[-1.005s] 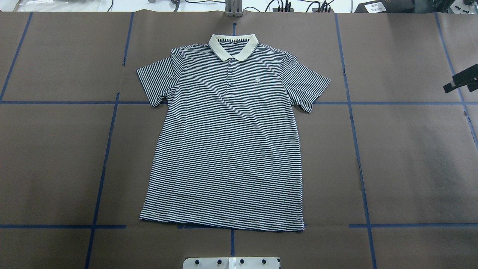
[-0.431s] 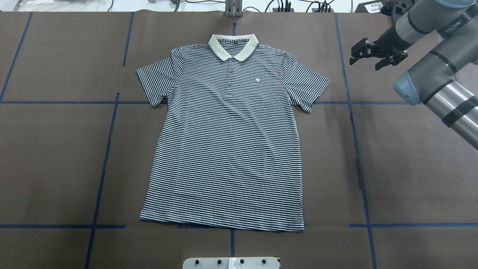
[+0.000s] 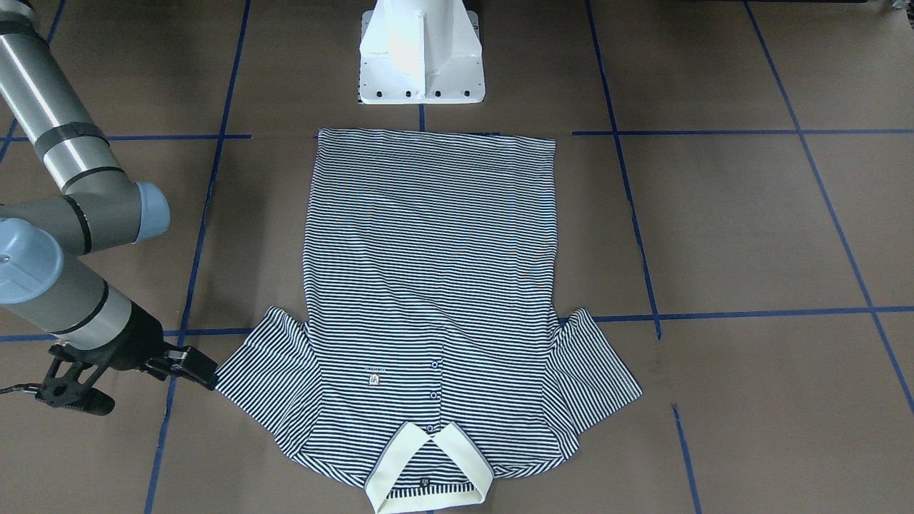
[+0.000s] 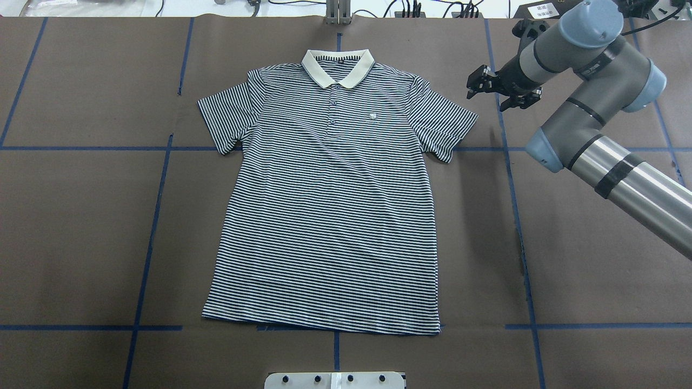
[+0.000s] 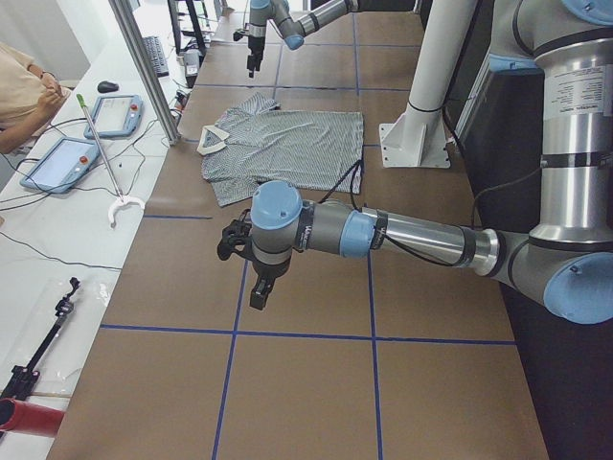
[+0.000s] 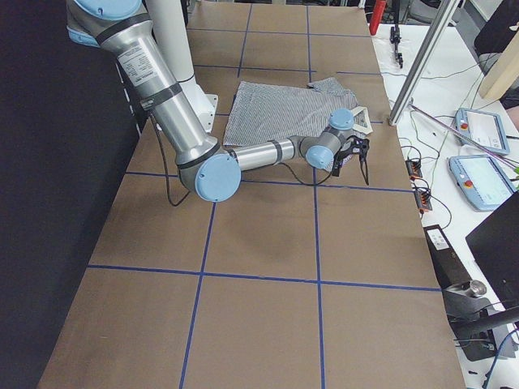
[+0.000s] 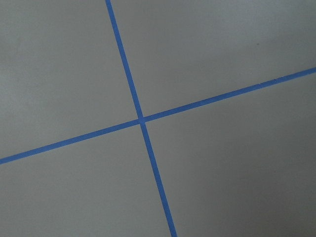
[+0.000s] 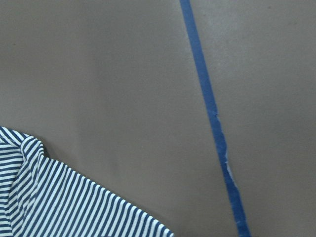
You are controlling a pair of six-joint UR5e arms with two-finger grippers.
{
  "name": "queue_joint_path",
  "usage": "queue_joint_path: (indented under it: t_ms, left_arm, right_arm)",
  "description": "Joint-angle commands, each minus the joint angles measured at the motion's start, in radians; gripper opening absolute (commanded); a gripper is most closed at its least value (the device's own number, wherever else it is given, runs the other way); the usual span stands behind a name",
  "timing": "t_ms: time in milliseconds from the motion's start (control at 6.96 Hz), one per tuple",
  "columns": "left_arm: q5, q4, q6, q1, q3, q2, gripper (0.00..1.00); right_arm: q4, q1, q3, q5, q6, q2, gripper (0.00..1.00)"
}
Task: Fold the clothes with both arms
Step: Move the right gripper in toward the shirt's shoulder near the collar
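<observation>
Brown matte paper [image 4: 81, 243] covers the whole table, and it is divided into big squares by thin blue tape lines [image 4: 151, 232]. At the near edge, the white pedestal base [image 3: 420, 57] of the robot is seen.

The short-sleeved polo shirt with thin navy-and-white horizontal stripes [image 4: 330, 216] is laid flat in the middle of the table, front side up. Its plain cream collar [image 4: 338, 67] is pointed away from the robot and its hem is turned to the pedestal. Both sleeves are spread out to the sides.

The black two-finger right gripper [image 4: 488, 97] is held just beside the outer edge of the shirt's right-hand sleeve [image 4: 443, 127], above the paper. Its fingers are seen apart and nothing is between them. In the right wrist view only a striped corner of this sleeve [image 8: 59, 197] and one tape line are shown.

The black left gripper [image 5: 257, 287] is held over bare paper, well apart from the shirt, and is pointed downward. It cannot be told if its fingers are apart or together. In the left wrist view only a crossing of two tape lines [image 7: 141, 120] is shown.
</observation>
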State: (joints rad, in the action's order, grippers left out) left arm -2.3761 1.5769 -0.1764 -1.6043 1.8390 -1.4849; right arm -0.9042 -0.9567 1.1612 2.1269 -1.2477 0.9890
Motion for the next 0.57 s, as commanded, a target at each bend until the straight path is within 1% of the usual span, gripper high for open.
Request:
queue_joint_path:
  t_ms: [0, 144, 287, 431]
  left_arm:
    - [0.0, 0.0, 0.0, 0.0, -0.001, 0.0, 1.0]
    - [0.002, 0.0, 0.0, 0.0, -0.001, 0.0, 1.0]
    - [0.0, 0.002, 0.0, 0.0, -0.001, 0.0, 1.0]
    - [0.0, 0.002, 0.0, 0.0, -0.001, 0.0, 1.0]
  right_arm:
    - [0.005, 0.045, -0.028, -0.088, -0.03, -0.023, 0.81]
    - [0.005, 0.049, -0.034, -0.103, -0.03, -0.023, 0.7]
    - [0.004, 0.049, -0.034, -0.105, -0.03, -0.021, 0.62]
    - [0.004, 0.049, -0.035, -0.105, -0.026, -0.014, 0.61]
